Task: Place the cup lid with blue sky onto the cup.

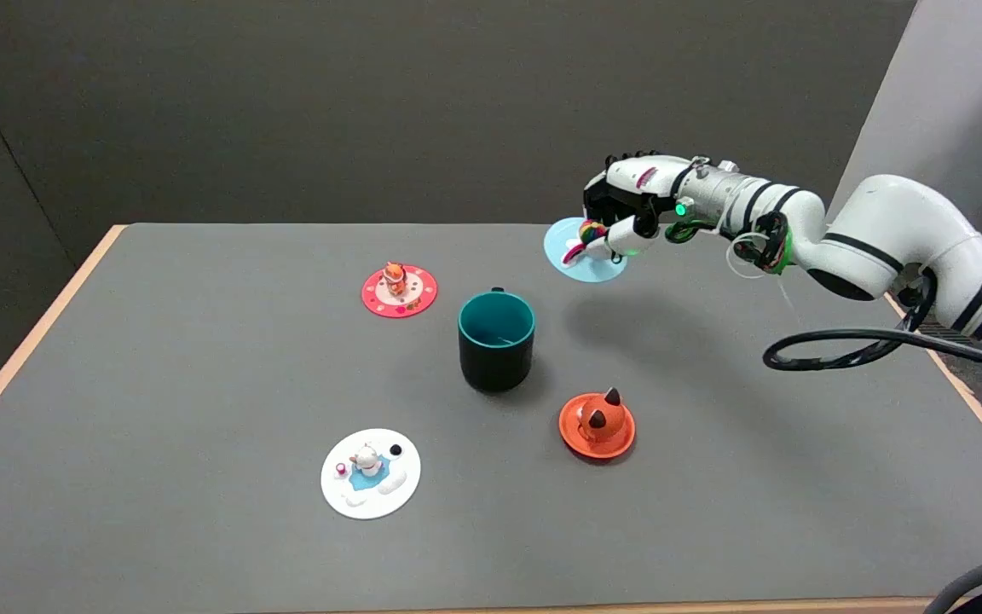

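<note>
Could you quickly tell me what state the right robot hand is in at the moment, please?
Right robot hand: holding the light blue cup lid by its figurine, lifted above the table behind and to the right of the cup.

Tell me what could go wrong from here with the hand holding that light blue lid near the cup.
1. The right hand seems to pinch the light blue lid only by its small figure, so the lid might tilt or slip.
2. The lid hangs apart from the cup; a tilted lid could land crooked on the rim.
3. The orange lid lies close to the cup and could get bumped.
</note>
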Motion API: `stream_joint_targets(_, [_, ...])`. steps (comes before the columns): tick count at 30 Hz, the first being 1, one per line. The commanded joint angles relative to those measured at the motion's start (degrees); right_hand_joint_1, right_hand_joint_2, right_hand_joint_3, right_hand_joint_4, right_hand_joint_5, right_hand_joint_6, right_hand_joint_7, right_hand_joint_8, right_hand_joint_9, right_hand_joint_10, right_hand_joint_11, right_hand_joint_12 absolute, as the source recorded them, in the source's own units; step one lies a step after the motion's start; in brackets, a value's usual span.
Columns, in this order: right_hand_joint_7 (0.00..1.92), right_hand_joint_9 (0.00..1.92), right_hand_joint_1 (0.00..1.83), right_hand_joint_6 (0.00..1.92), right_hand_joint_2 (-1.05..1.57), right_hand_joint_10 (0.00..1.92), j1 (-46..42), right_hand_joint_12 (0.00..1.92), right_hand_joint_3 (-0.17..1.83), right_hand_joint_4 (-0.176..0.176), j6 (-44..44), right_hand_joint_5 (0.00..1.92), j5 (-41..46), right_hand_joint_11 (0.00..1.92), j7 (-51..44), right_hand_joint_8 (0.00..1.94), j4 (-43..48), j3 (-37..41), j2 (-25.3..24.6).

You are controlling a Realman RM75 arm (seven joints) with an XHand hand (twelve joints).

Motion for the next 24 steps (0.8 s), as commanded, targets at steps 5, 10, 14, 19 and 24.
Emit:
stream_joint_targets(5, [0.59,0.51,1.02,1.26,1.07,1.46,0.7,1.22,0.27,0.027,9.0,0.82,2.2,0.63,2.6,1.36,-18.0,1.0,1.9])
stream_joint_targets(10, [0.62,0.53,1.03,1.24,1.06,1.46,-0.3,1.23,0.28,0.025,9.0,0.83,3.0,0.64,2.6,1.37,-19.6,0.7,0.3])
stream_joint_targets(14, [0.63,0.54,1.03,1.23,1.05,1.46,-1.5,1.23,0.28,0.024,9.0,0.85,3.0,0.64,2.6,1.37,-21.0,0.7,-0.7])
stream_joint_targets(19, [0.64,0.55,1.04,1.20,1.04,1.47,-2.4,1.24,0.28,0.013,8.6,0.86,3.7,0.64,2.6,1.36,-21.2,0.8,-1.8])
stream_joint_targets(24, [0.64,0.55,1.05,1.20,1.04,1.47,-2.5,1.24,0.27,0.010,8.8,0.87,4.0,0.64,2.6,1.37,-21.2,0.6,-2.3])
